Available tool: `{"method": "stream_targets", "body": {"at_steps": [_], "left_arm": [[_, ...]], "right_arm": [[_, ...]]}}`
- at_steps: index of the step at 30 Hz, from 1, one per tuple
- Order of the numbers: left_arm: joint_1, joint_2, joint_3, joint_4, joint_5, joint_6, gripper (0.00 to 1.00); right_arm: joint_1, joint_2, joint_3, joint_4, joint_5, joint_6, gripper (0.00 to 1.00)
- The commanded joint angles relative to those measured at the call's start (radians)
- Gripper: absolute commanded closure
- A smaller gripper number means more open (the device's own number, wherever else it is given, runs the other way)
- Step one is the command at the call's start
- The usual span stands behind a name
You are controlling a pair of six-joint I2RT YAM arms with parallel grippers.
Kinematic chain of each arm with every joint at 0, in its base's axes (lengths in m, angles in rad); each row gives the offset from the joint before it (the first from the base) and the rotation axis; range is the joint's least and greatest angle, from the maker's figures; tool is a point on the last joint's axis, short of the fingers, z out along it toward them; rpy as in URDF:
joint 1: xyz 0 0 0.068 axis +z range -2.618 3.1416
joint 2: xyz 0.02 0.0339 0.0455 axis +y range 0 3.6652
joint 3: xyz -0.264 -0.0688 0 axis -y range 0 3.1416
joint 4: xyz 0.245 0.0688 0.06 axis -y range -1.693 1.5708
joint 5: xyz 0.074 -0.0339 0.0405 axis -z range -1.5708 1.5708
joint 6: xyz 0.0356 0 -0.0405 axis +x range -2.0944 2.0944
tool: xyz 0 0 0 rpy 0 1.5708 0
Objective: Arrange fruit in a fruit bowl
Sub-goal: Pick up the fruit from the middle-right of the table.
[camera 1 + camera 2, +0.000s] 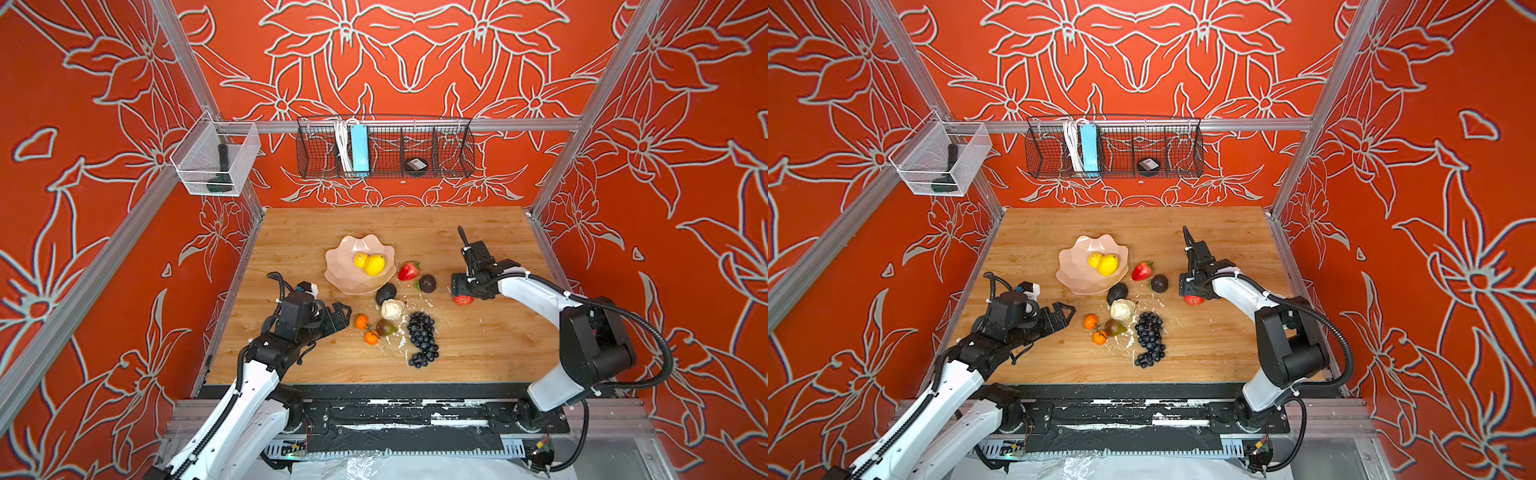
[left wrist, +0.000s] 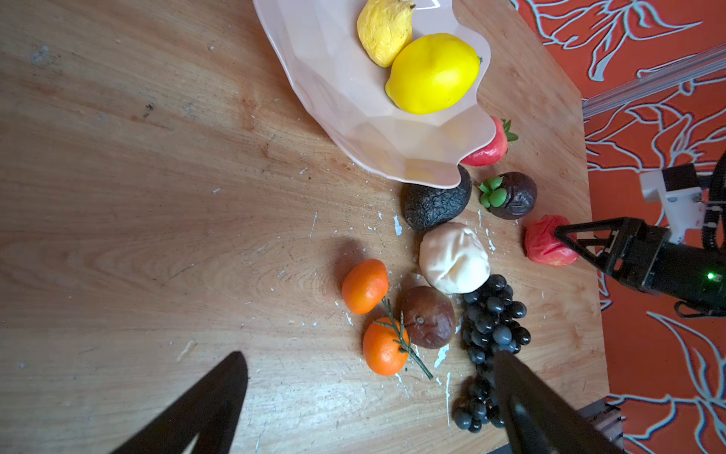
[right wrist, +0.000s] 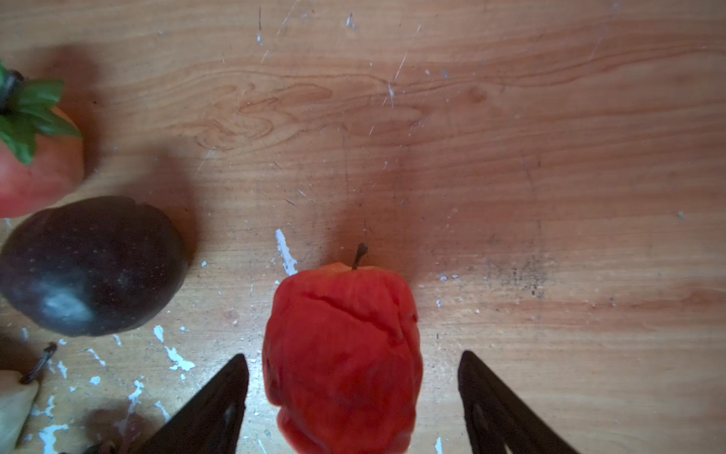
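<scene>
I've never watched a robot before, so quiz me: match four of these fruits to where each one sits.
1 smooth lemon
2 wrinkled red apple
3 avocado
4 grape bunch

A nearest the table's front edge
B inside the pink bowl
C between the right gripper's open jaws
D outside that bowl, against its rim

Pairs: 1-B, 2-C, 3-D, 4-A

— Where is the bowl [image 1: 345, 275]?
— On the table [image 1: 478, 353], left of centre, with two lemons [image 1: 374, 264] in it. To its right lies a strawberry [image 1: 409, 271], then a mangosteen [image 1: 427, 283].
— And in front?
— An avocado [image 1: 386, 293] at its rim, a lump [image 1: 392, 309] before that, and grapes [image 1: 422, 336] nearer still, with oranges [image 1: 362, 321] to their left. An apple [image 1: 463, 299] lies farther right, between the right gripper's [image 3: 352, 353] parted jaws.
</scene>
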Motion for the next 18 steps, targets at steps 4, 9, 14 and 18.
{"method": "stream_targets", "body": {"at_steps": [4, 9, 14, 18], "left_arm": [[-0.007, -0.002, -0.005, 0.012, -0.010, 0.000, 0.02], [-0.007, 0.004, -0.005, 0.013, -0.008, -0.002, 0.02], [-0.007, 0.011, -0.001, 0.016, -0.005, -0.003, 0.02], [-0.007, 0.017, 0.000, 0.021, -0.005, -0.004, 0.02]], "right_arm": [[-0.004, 0.043, -0.023, 0.036, -0.015, 0.024, 0.20], [-0.003, 0.060, -0.032, 0.044, -0.016, 0.004, 0.26], [-0.002, 0.065, -0.042, 0.050, -0.014, -0.002, 0.31], [0.000, 0.070, -0.043, 0.048, -0.016, -0.007, 0.33]]}}
